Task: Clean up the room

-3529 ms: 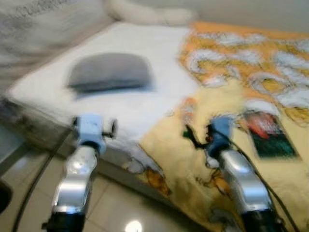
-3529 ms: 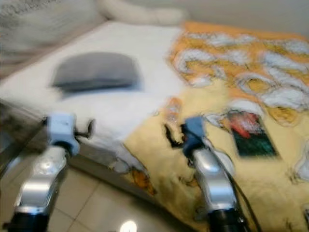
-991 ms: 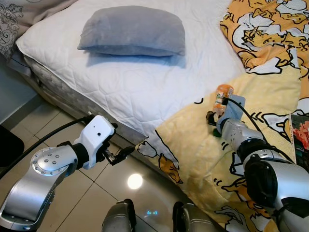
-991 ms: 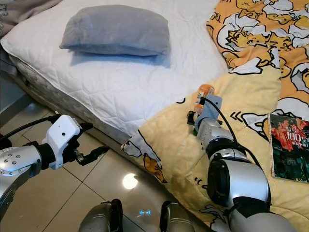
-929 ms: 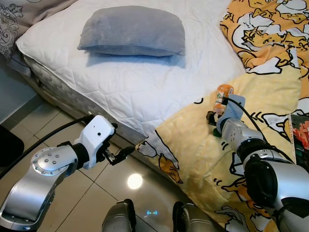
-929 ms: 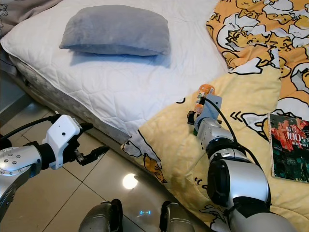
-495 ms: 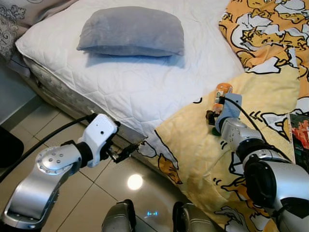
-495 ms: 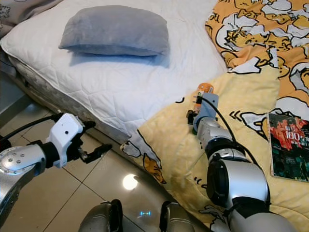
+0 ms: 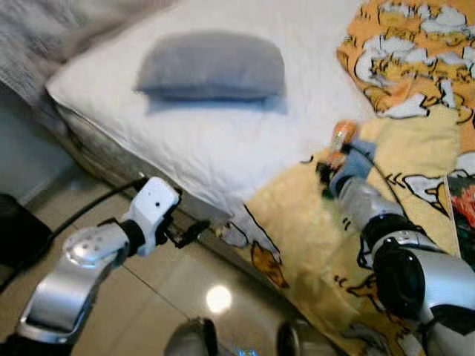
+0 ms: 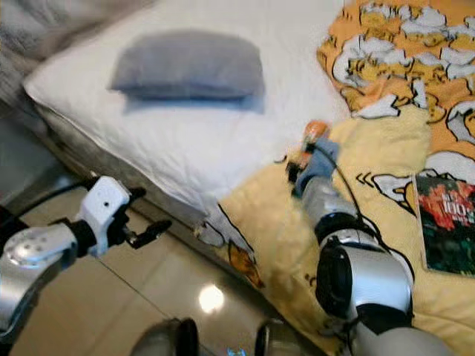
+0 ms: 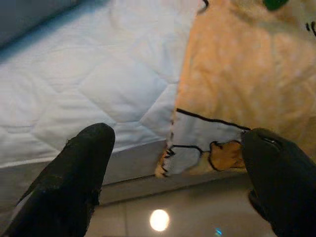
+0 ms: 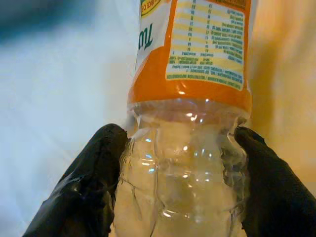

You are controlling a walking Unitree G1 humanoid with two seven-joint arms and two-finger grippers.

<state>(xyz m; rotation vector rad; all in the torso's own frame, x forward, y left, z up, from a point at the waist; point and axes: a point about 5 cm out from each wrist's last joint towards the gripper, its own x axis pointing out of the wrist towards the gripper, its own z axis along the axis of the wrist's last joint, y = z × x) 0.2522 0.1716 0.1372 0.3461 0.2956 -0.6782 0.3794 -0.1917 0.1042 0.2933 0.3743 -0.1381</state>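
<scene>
Black fingers (image 12: 96, 182) of the right gripper (image 12: 180, 187) press against both sides of a clear plastic bottle (image 12: 190, 123), closed on its ribbed clear section just beside the orange label. The plastic there looks crumpled, so the bottle is probably empty or nearly so: light, thin-walled, easily squashed and somewhat slick. My judgement is that a hold on the ribbed part is the sound one, since the ridges give purchase where the smooth label would slide, and a moderate squeeze should do because a harder one would only buckle the wall.

From the head views, the bottle (image 9: 341, 141) lies at the edge of the yellow cartoon blanket (image 9: 312, 222), where that meets the white quilted mattress (image 9: 223, 141), with the right arm stretched out over the blanket to reach it.

Off to the left, the left gripper (image 9: 191, 232) hangs over the tiled floor (image 9: 133, 311) just beside the bed's edge, its fingers (image 11: 79, 168) spread wide apart and empty; between them its wrist view looks at the blanket's hanging corner. A grey pillow (image 9: 210, 65) rests farther up the mattress, and a book (image 10: 447, 222) lies on the blanket well apart from the bottle.
</scene>
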